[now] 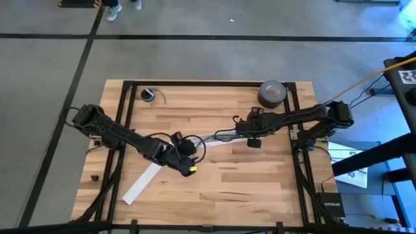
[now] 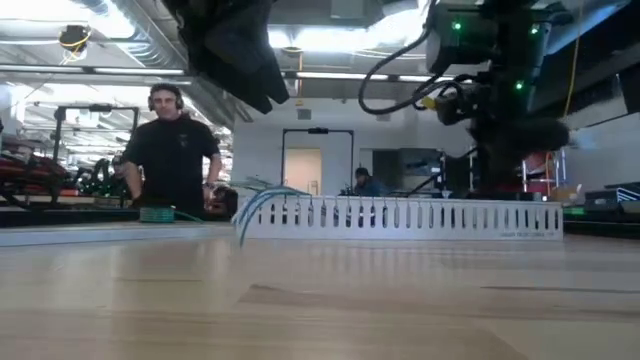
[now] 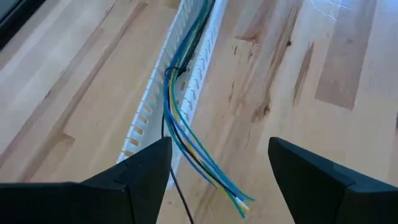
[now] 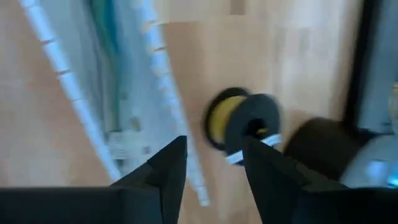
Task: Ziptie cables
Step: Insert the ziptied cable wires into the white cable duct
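Left gripper, fingers spread, hovers low in frame over the cables, already cinched by the ziptie in a white slotted channel. Right gripper, fingers apart, waits.

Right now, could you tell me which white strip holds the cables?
The slotted channel at mid-table: the cables run along it; the plain strip by the left arm carries none.

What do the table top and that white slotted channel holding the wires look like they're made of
Table top: wood, likely butcher-block, with visible grain, knots and joined planks, matte finish. White slotted channel: probably moulded plastic, smooth, uniform white, with thin even fingers along its wall. Cables: coloured, seemingly plastic-coated.
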{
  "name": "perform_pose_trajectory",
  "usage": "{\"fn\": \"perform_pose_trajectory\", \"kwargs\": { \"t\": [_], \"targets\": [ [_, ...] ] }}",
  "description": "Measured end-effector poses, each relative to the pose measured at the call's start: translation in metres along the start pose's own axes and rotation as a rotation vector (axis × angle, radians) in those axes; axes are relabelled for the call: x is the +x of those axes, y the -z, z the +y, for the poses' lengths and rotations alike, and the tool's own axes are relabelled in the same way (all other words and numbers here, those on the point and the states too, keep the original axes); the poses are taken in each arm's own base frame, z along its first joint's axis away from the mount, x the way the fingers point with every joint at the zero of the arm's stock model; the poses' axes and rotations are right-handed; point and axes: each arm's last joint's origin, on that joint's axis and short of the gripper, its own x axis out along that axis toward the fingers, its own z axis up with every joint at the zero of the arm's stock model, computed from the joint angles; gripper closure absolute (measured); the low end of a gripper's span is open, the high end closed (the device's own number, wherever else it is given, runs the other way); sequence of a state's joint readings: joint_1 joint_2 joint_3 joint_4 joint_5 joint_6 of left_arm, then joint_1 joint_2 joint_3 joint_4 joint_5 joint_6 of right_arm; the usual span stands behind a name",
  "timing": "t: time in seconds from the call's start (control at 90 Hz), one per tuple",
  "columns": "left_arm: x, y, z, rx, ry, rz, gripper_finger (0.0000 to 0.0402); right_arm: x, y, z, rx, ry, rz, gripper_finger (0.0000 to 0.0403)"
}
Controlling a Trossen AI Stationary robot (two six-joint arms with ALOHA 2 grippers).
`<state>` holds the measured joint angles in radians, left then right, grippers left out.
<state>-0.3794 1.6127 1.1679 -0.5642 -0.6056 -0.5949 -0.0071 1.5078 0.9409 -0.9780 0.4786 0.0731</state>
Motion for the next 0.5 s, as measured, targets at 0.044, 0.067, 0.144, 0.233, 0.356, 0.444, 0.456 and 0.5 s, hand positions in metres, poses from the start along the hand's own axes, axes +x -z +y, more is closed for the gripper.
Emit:
{"fn": "perform_pose_trajectory", "kwargs": {
  "t": [0.044, 0.067, 0.144, 0.233, 0.356, 0.444, 0.456, 0.5],
  "targets": [
    [0.000, 0.000, 0.000, 0.000, 0.000, 0.000, 0.0148, 0.000, 0.000, 0.001, -0.003, -0.013, 0.003, 0.0261],
    [0.000, 0.000, 0.000, 0.000, 0.000, 0.000, 0.0148, 0.001, 0.001, 0.001, -0.003, -0.031, 0.005, 0.0261],
    [0.000, 0.000, 0.000, 0.000, 0.000, 0.000, 0.0148, 0.004, 0.005, 0.005, -0.017, -0.103, 0.038, 0.0261],
    [0.000, 0.000, 0.000, 0.000, 0.000, 0.000, 0.0148, 0.004, 0.014, 0.004, -0.054, -0.086, 0.116, 0.0261],
    [0.000, 0.000, 0.000, -0.003, 0.003, -0.001, 0.0148, -0.004, 0.028, -0.003, -0.103, -0.016, 0.218, 0.0261],
    [0.000, -0.002, 0.000, -0.027, 0.037, 0.017, 0.0148, -0.011, 0.034, -0.008, -0.077, -0.012, 0.180, 0.0261],
    [0.000, -0.003, 0.000, -0.031, 0.045, 0.020, 0.0148, -0.012, 0.034, -0.008, -0.072, -0.013, 0.174, 0.0261],
    [0.000, -0.005, -0.001, -0.051, 0.080, 0.033, 0.0148, -0.015, 0.036, -0.009, -0.041, -0.027, 0.142, 0.0261]
  ]
}}
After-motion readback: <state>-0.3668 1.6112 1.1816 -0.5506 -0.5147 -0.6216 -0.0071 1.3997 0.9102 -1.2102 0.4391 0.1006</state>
